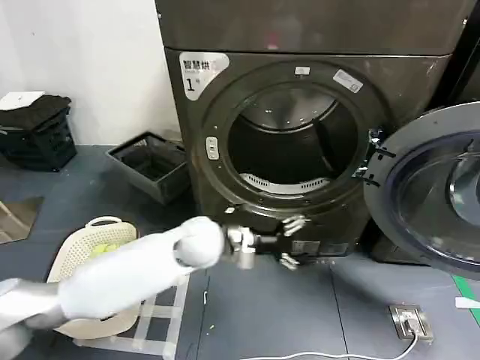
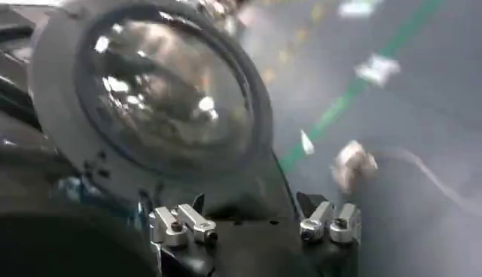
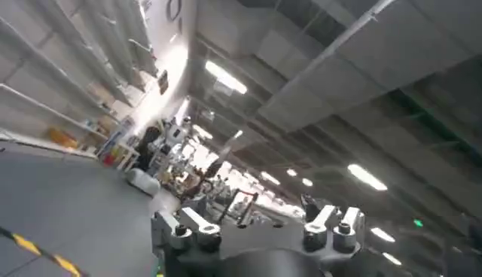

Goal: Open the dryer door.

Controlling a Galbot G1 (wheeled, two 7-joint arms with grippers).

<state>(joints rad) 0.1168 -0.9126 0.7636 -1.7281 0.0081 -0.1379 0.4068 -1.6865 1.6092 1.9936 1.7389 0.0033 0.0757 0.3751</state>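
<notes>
the dryer door (image 1: 431,199) stands swung wide open, hinged at the right side of the dryer (image 1: 300,150) and hanging out past that machine's right edge, its chrome rim and domed dark glass facing into the room. the round drum opening (image 1: 289,142) is exposed in the dryer's front, dark inside with a pale band along its lower lip.

the left gripper (image 1: 294,241) sits just below the drum opening, in front of the dryer's lower panel, on the end of the white left arm (image 1: 127,274) that reaches in from the dryer's lower left. its fingers (image 1: 295,223) are spread apart and hold nothing; in the left wrist view the left gripper (image 2: 256,224) shows the same wide gap, with the door's glass dome (image 2: 162,86) beyond it and clear of the fingers.

the right gripper (image 3: 260,226) points up at a ceiling with strip lights, fingers parted and empty.

left of the dryer on the floor lie a cream laundry basket (image 1: 94,251) and a dark crate (image 1: 150,165).
</notes>
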